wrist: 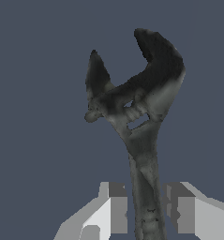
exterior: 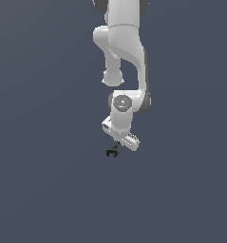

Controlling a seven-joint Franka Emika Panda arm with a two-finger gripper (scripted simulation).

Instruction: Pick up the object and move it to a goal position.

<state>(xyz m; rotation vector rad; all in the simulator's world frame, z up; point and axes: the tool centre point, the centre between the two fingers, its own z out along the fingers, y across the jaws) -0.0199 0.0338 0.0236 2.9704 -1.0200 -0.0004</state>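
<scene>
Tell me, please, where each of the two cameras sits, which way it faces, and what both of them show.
Exterior view: off the arm, its exact place unknown; it faces the white arm, which hangs down the frame to the gripper, with the wrench's forked head below.
Wrist view: mounted on the wrist, looking along the gripper; two grey fingers flank the wrench's handle, with a narrow gap on either side.
Shared: the wrench and the gripper around its handle, against a plain dark ground.
</scene>
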